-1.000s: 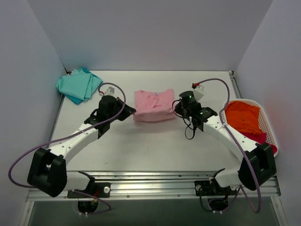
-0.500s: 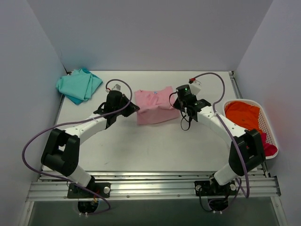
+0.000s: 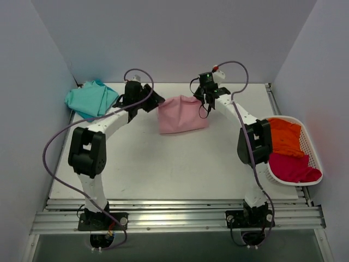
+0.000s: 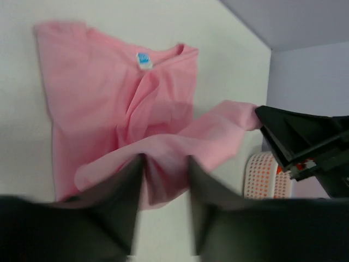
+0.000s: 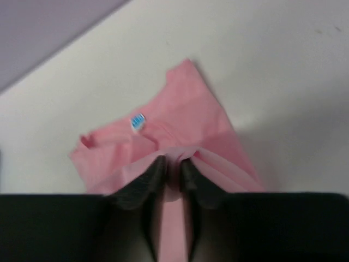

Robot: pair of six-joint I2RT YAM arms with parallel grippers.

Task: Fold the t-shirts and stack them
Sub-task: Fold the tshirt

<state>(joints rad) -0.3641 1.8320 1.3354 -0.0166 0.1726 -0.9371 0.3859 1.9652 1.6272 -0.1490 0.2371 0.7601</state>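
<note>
The light pink t-shirt (image 3: 182,114) is still being folded in the middle of the table, its blue neck label (image 4: 143,59) showing. My left gripper (image 3: 157,102) is at its far left corner. In the left wrist view the left gripper (image 4: 163,161) is open, with a loose fold of the pink t-shirt (image 4: 98,93) lying between the wide-apart fingers. My right gripper (image 3: 203,101) is at the far right corner. In the right wrist view the right gripper (image 5: 173,162) has narrowly parted jaws with a bunch of the pink t-shirt (image 5: 185,109) between the tips. A teal t-shirt (image 3: 91,98) lies folded at the far left.
A white perforated basket (image 3: 315,158) stands at the right table edge and holds an orange t-shirt (image 3: 286,136) and a magenta t-shirt (image 3: 292,166). Grey walls close in the back and both sides. Cables loop over both arms.
Both grippers moved from the pink t-shirt's near side to the far side, carrying its edge over into a fold. Both sets of jaws have parted, the left one widely.
</note>
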